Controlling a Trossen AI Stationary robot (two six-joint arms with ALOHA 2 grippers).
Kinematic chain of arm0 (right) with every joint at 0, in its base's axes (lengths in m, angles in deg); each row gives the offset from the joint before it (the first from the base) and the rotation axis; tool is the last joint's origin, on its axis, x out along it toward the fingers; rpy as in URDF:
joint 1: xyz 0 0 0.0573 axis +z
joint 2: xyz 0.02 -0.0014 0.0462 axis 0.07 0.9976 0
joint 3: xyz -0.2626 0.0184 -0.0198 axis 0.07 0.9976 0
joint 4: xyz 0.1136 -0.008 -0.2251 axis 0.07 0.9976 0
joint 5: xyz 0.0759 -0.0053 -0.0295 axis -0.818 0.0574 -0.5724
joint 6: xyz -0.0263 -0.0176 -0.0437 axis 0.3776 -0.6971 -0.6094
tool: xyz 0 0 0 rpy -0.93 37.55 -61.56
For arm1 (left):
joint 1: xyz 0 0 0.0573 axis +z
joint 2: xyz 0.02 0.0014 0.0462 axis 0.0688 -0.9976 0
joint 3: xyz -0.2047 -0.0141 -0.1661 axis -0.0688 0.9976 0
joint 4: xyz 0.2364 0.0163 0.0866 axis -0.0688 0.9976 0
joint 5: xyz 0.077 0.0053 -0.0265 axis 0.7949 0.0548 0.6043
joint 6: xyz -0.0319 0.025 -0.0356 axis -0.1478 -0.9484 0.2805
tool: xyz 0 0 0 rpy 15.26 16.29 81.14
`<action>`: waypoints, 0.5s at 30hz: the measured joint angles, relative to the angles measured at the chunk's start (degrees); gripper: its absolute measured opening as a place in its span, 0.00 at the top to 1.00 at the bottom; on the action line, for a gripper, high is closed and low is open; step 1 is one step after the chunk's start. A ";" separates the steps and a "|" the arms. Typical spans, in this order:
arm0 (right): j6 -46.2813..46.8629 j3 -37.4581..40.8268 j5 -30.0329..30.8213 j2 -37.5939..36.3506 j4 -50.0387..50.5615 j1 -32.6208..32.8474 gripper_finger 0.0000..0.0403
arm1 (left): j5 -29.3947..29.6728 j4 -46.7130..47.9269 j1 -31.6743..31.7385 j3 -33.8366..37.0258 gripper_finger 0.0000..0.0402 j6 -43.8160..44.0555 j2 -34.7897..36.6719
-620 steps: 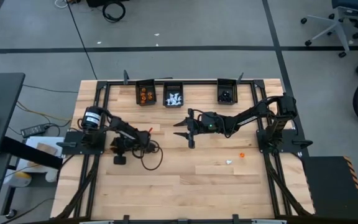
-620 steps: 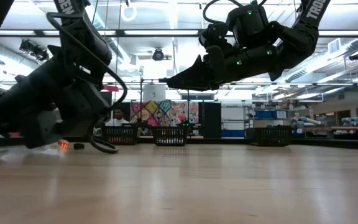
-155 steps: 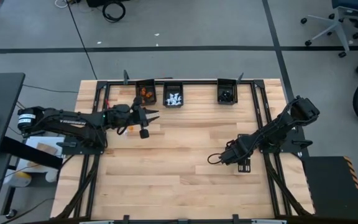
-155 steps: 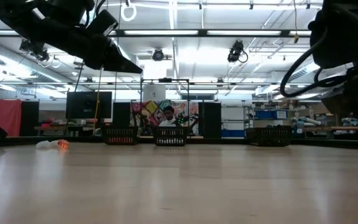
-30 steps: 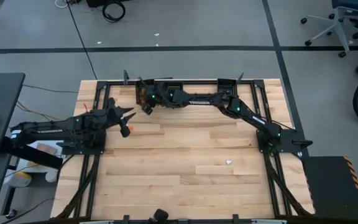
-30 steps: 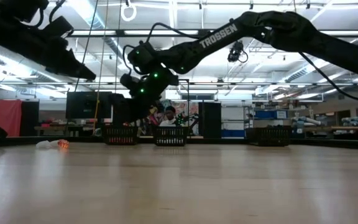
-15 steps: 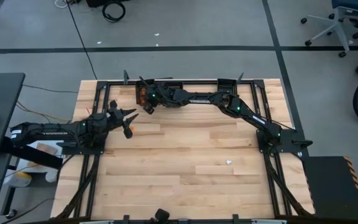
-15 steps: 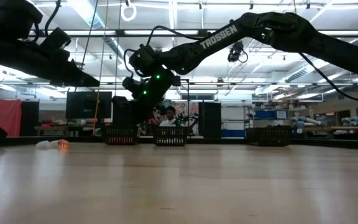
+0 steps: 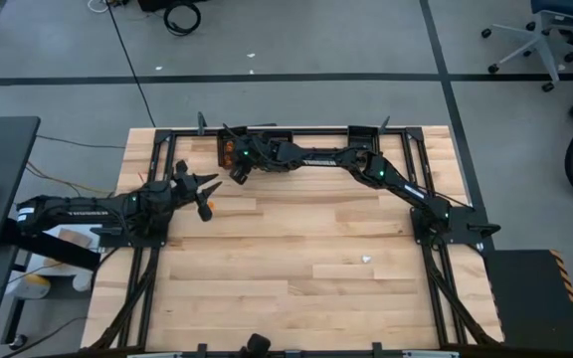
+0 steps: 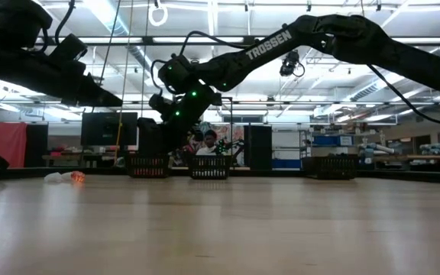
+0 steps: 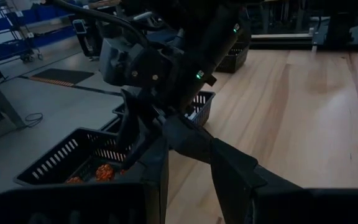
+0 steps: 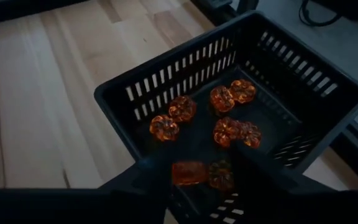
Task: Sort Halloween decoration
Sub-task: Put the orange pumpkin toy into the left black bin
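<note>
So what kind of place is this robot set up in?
Most likely a robotics lab or workshop. The wooden table stands on a taped concrete floor, an office chair sits nearby, and the low view shows shelving under bright strip lights.

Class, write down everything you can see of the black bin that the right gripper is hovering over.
The black bin looks like dark plastic: rectangular, open-topped, with slotted walls. It stands upright at the wooden table's far edge, leftmost of three bins. Small orange pumpkin trinkets lie scattered on its floor. The right gripper hovers above it, fingers apart, without touching it.
</note>
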 joint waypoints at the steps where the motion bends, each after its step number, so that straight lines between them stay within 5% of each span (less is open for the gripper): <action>1: 0.00 0.00 0.02 0.00 -0.04 0.00 0.58 | 0.00 0.00 0.00 0.00 0.76 0.00 0.00; 15: -10.63 -0.22 0.00 -6.40 -1.20 3.95 0.53 | -0.02 0.39 0.00 -0.02 0.76 -0.90 -0.02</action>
